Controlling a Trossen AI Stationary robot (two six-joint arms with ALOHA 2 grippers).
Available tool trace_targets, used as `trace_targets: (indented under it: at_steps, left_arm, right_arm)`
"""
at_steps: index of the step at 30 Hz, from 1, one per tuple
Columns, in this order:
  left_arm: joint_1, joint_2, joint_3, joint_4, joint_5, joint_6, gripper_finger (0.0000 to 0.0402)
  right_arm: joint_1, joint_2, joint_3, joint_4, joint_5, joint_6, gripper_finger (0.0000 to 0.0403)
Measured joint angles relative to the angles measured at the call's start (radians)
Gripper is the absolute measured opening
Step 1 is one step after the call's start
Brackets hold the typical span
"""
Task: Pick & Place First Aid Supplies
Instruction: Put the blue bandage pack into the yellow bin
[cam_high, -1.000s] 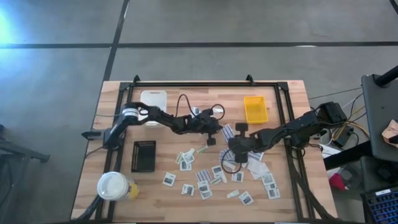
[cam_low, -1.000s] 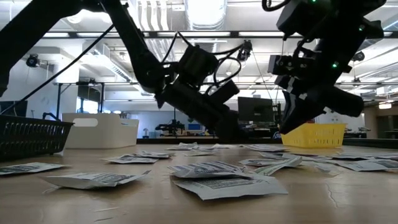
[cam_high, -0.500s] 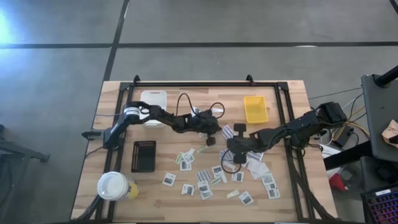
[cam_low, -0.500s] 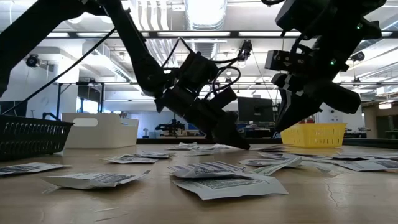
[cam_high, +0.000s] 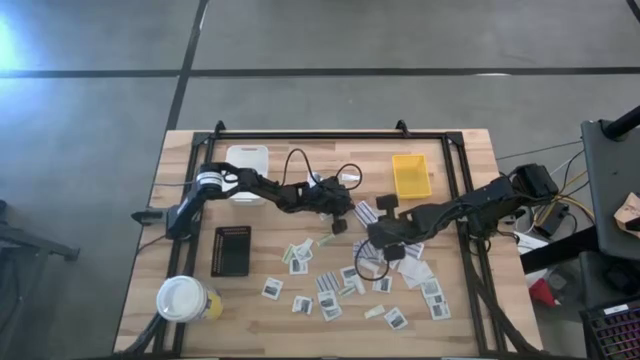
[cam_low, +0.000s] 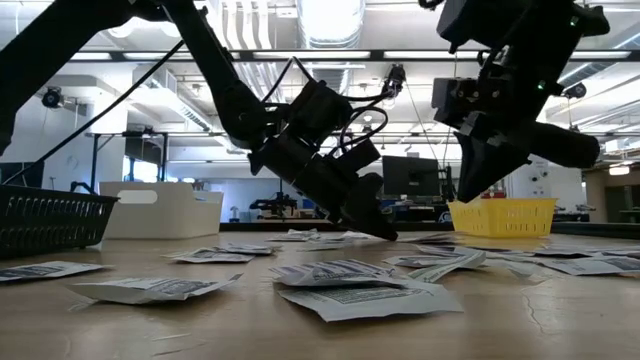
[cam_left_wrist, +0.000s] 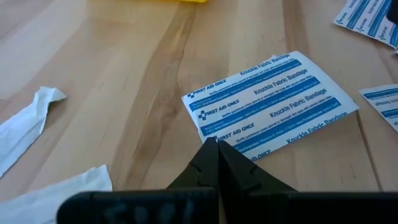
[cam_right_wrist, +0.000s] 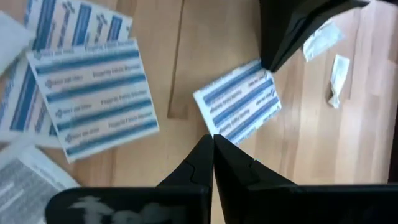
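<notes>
My left pincer (cam_left_wrist: 217, 148) is shut, its tips pressed on the near edge of the flat white blue-striped knuckle bandage packet (cam_left_wrist: 270, 102), which lies on the pale wooden table (cam_left_wrist: 124, 74) near the centre, at about seven o'clock from the yellow plastic tray (cam_high: 411, 174). Whether I have the packet pinched or am merely resting on it, I cannot tell. If I lift now, it may stay flat or slide away. My right pincer (cam_right_wrist: 212, 146) is also shut and empty, hovering at the packet's three o'clock; the two could collide.
</notes>
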Motion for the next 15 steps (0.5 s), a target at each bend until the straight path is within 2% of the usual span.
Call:
trace_targets:
  at_steps: [9, 15]
  left_arm:
    - [0.000, 0.000, -0.002, 0.001, -0.002, -0.035, 0.0000]
    - [0.000, 0.000, 0.007, -0.007, -0.001, -0.047, 0.0000]
  right_arm:
    - [-0.003, 0.000, -0.001, 0.004, -0.027, 0.084, 0.0009]
    - [-0.003, 0.000, 0.002, 0.005, -0.027, 0.029, 0.0011]
